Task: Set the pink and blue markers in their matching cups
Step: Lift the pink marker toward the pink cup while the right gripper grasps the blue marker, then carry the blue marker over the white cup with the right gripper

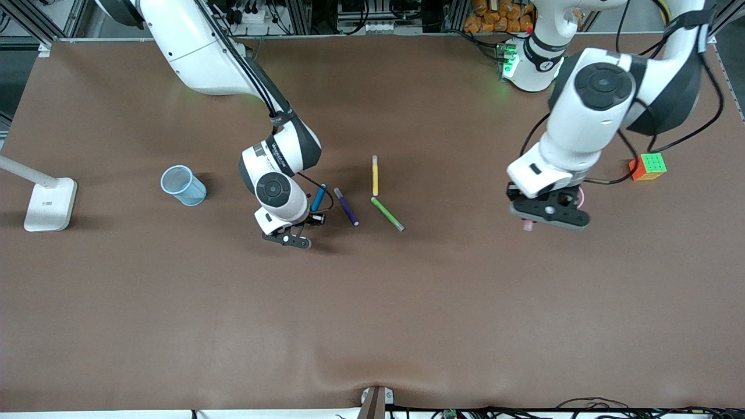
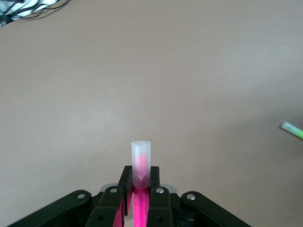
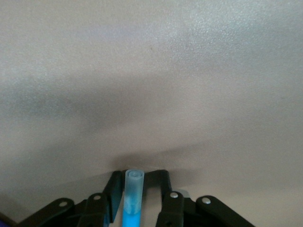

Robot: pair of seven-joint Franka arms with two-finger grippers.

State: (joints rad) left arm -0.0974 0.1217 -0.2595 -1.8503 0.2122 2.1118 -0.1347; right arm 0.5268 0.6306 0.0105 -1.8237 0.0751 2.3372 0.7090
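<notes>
The blue marker (image 1: 319, 196) lies on the table beside a purple pen. My right gripper (image 1: 316, 218) is down over its nearer end, open; in the right wrist view the gripper (image 3: 138, 182) straddles the marker (image 3: 132, 189), with one finger against it and the other apart. My left gripper (image 1: 535, 216) is shut on the pink marker (image 1: 528, 226) and holds it above the table near the left arm's end; the pale cap (image 2: 141, 156) sticks out past the gripper (image 2: 140, 177). The pale blue cup (image 1: 183, 185) stands toward the right arm's end. A pink edge (image 1: 580, 198) shows by the left hand; the pink cup is otherwise hidden.
A purple pen (image 1: 346, 206), a yellow pen (image 1: 375, 176) and a green pen (image 1: 387, 214) lie mid-table; the green pen also shows in the left wrist view (image 2: 291, 130). A colour cube (image 1: 648, 166) sits by the left arm. A white lamp base (image 1: 50, 203) stands at the right arm's end.
</notes>
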